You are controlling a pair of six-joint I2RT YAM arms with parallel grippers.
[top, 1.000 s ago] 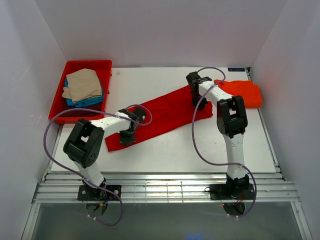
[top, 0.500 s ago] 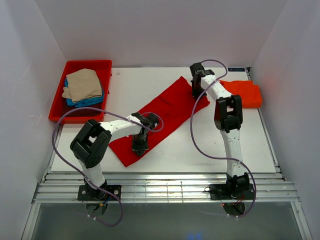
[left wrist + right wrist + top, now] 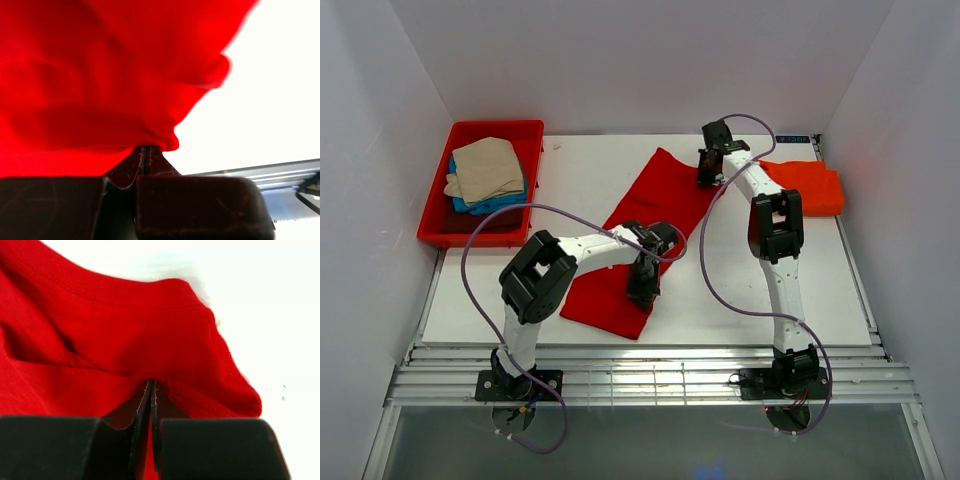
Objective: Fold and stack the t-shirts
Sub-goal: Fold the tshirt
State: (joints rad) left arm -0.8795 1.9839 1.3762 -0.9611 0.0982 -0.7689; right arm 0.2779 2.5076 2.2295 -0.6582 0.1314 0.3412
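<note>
Top external only: orange-red t-shirt (image 3: 805, 187)

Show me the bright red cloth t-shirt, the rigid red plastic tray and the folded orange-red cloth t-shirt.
Bright red cloth t-shirt (image 3: 660, 195): top external view, its far half.
Rigid red plastic tray (image 3: 495, 125): top external view, far rim.
Folded orange-red cloth t-shirt (image 3: 810, 186): top external view, its top face.

White table (image 3: 740, 295): red tray (image 3: 433, 205) far left, bright red t-shirt (image 3: 660, 195) mid-table, orange-red t-shirt (image 3: 810, 187) far right
</note>
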